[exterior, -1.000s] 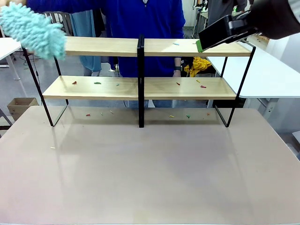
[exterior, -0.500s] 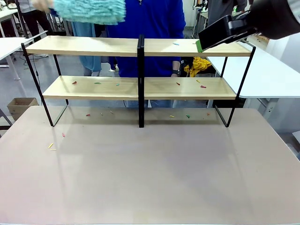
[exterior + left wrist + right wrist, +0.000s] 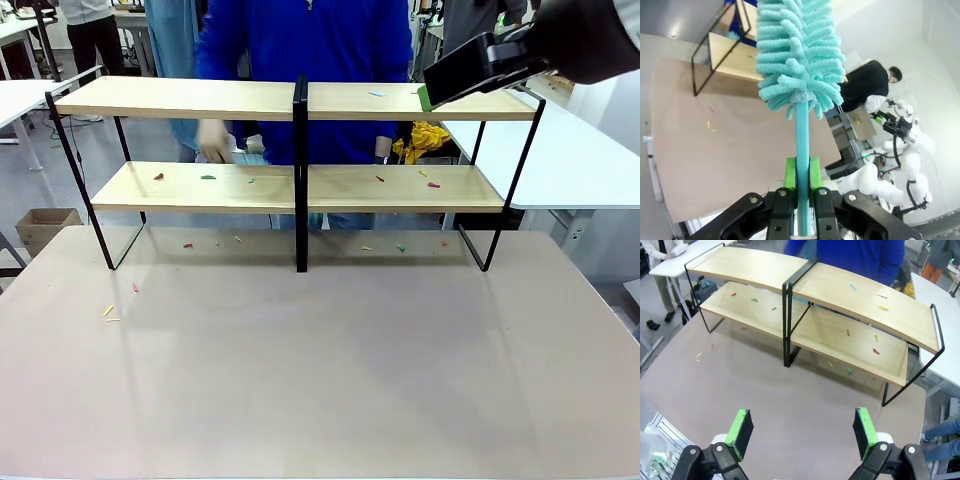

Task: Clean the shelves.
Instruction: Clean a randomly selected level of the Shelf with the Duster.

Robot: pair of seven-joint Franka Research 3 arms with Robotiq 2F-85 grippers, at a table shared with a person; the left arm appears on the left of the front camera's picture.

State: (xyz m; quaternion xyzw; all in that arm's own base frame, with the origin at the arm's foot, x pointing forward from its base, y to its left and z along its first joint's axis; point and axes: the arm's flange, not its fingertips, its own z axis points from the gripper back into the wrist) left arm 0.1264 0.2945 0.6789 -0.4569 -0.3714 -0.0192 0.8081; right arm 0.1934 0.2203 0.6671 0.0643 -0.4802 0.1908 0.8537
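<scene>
The shelves (image 3: 300,188) stand at the table's far side, two light wooden boards in a black frame with a centre post. Small coloured scraps (image 3: 207,177) lie on both boards. My left gripper (image 3: 802,172) is shut on the handle of a teal fluffy duster (image 3: 800,50), whose head points up, high above the table; the shelves (image 3: 735,55) lie beyond it. My right gripper (image 3: 801,429) is open and holds nothing, raised above the table and facing the shelves (image 3: 850,295). In the front view that right gripper (image 3: 430,92) hangs at the top board's right end.
A person in blue stands behind the shelves, one blurred hand (image 3: 212,148) between the two boards. More scraps (image 3: 108,311) lie on the tan table (image 3: 320,380) in front of and under the shelves. White tables (image 3: 570,150) stand to the right and left, and a cardboard box (image 3: 40,225) sits on the floor.
The teal duster swept from the top board's left end upward and out of the front view. A few scraps landed on the table's left. The person's hand dropped behind the shelves. My right gripper stayed put.
</scene>
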